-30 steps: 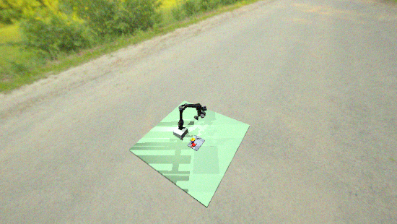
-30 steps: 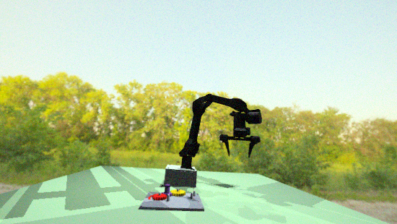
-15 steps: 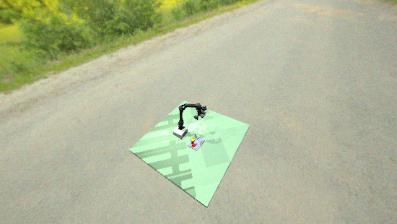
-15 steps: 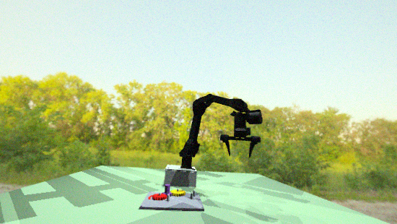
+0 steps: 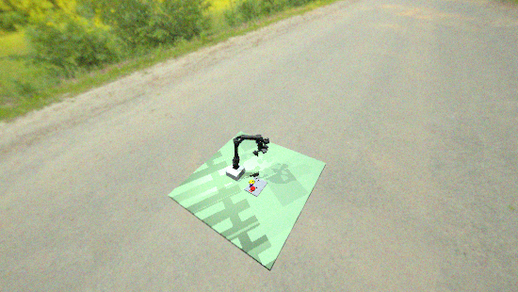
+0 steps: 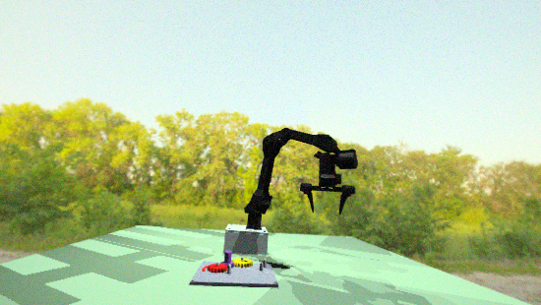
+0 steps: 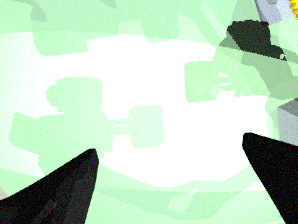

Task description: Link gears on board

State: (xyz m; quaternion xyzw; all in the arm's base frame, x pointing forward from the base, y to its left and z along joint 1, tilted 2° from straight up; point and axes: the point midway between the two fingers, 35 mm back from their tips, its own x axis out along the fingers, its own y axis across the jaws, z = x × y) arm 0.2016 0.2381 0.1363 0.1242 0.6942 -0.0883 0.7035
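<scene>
The grey board (image 5: 261, 185) (image 6: 236, 284) (image 7: 271, 10) lies in front of the arm's base. The red gear (image 5: 252, 188) (image 6: 216, 268) is on its left part in the exterior view, and the yellow gear (image 5: 251, 182) (image 6: 242, 263) (image 7: 295, 8) is farther back. A small purple gear with a tall hub (image 6: 227, 256) stands between them; its teeth and how flat it sits are too small to tell. Short empty pegs (image 6: 261, 266) (image 6: 228, 270) show on the board. My gripper (image 6: 326, 213) (image 7: 172, 148) is open and empty, high above the table and off to the right of the board in the exterior view.
The pale arm base (image 5: 235, 172) (image 6: 246, 241) (image 7: 289, 121) stands behind the board. The green patterned table (image 5: 264, 221) (image 6: 393, 275) (image 7: 145, 70) bears broad shadows. A dark patch (image 5: 254, 174) (image 6: 279, 266) (image 7: 250, 35) lies beside the board, apparently shadow.
</scene>
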